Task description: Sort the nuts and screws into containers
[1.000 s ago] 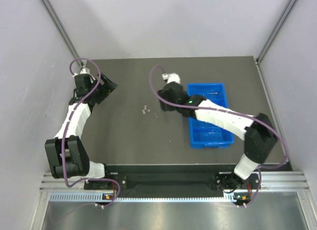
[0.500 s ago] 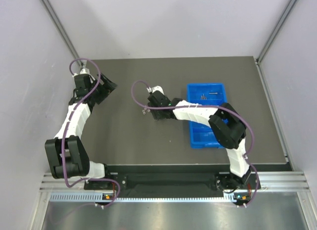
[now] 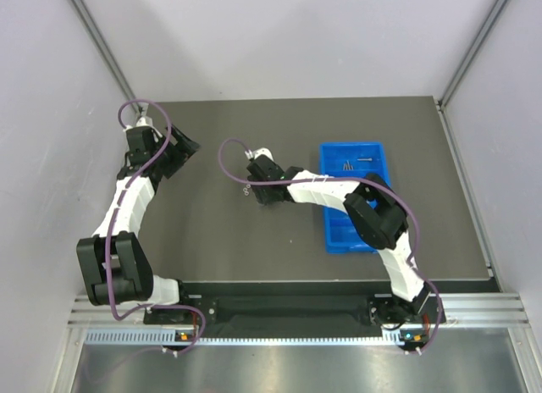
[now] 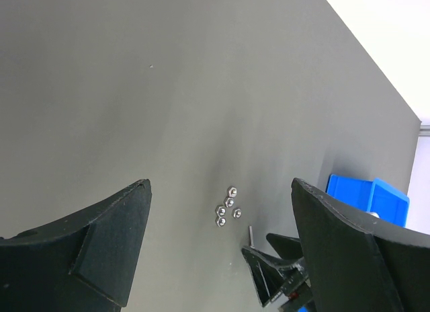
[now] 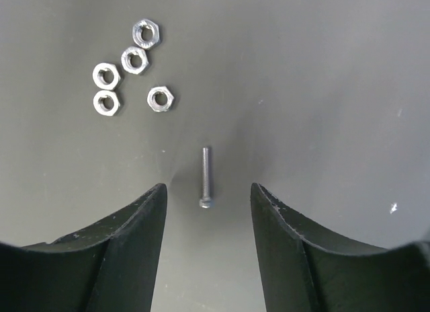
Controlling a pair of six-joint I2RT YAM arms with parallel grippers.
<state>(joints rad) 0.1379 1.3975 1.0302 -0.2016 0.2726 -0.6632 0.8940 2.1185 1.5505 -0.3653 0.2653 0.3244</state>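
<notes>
overhead, plus two wrist views
top sees the whole counter [image 3: 212,240]; right wrist sits close above the nuts [image 5: 135,60], left wrist views them from afar.

Shiny metal nuts [image 5: 125,60] and screw [image 5: 206,174] on a matt tabletop [image 5: 322,90].

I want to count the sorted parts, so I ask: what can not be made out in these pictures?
Top view: the right arm covers part of the tray; contents there are hidden.
Top view: screws in the far compartment are too small to count.
Top view: the right gripper hides the loose screw.
Left wrist: the right finger cuts off the tray.
</notes>
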